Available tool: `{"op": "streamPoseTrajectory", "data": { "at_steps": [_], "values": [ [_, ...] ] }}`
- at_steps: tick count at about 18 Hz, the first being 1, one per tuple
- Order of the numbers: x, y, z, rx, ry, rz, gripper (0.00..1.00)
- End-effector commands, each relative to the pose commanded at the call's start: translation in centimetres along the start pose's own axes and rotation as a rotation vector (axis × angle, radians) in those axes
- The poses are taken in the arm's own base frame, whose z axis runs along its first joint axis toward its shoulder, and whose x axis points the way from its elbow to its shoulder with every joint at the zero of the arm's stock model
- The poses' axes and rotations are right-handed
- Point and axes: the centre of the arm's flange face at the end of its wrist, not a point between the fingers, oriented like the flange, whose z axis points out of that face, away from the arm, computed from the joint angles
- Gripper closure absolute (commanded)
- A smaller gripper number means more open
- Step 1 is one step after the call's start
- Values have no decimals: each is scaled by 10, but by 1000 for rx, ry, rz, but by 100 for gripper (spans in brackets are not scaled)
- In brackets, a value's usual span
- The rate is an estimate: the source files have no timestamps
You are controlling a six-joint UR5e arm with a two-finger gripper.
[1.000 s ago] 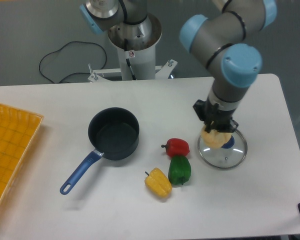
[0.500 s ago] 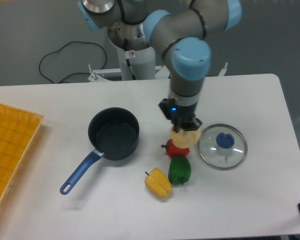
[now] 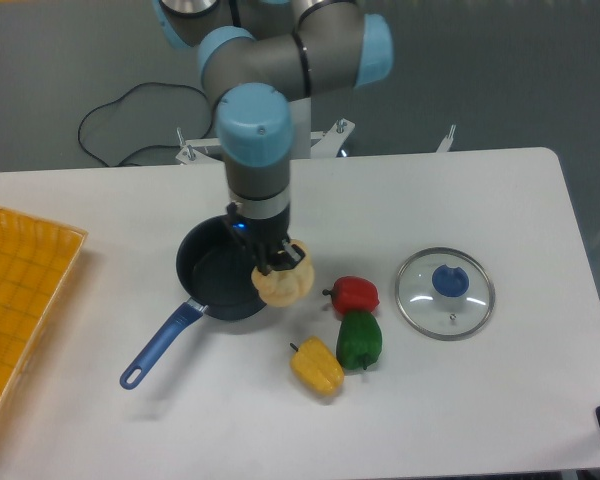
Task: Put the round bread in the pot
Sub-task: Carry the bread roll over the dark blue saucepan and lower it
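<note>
My gripper (image 3: pixel 279 267) is shut on the round bread (image 3: pixel 284 282), a pale golden-beige bun, and holds it in the air over the right rim of the pot (image 3: pixel 213 277). The pot is a dark navy saucepan with a long blue handle (image 3: pixel 161 345) pointing to the front left. Its inside looks empty. The arm hides the pot's back right rim.
A red pepper (image 3: pixel 355 294), a green pepper (image 3: pixel 359 339) and a yellow pepper (image 3: pixel 317 366) lie just right of the pot. A glass lid with a blue knob (image 3: pixel 445 292) lies further right. A yellow tray (image 3: pixel 15 300) sits at the left edge.
My gripper has carried the bread leftward from above the glass lid, past the red pepper, to the pot's right rim. Nothing else moved.
</note>
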Motion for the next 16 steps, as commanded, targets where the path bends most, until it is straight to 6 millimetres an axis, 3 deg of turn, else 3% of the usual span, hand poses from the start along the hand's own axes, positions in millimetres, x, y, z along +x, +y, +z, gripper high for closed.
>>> {"op": "streamPoseTrajectory", "data": {
  "at_steps": [6,11,14,15,16],
  "values": [
    [45,7,15,-37,26,48,86],
    [49,1,32,-68,43,60,82],
    [46,-1,46,-81,58,51,68],
    [45,-2,49,-84,61,48,55],
    [43,-3,51,-86,62,48,49]
  ]
}}
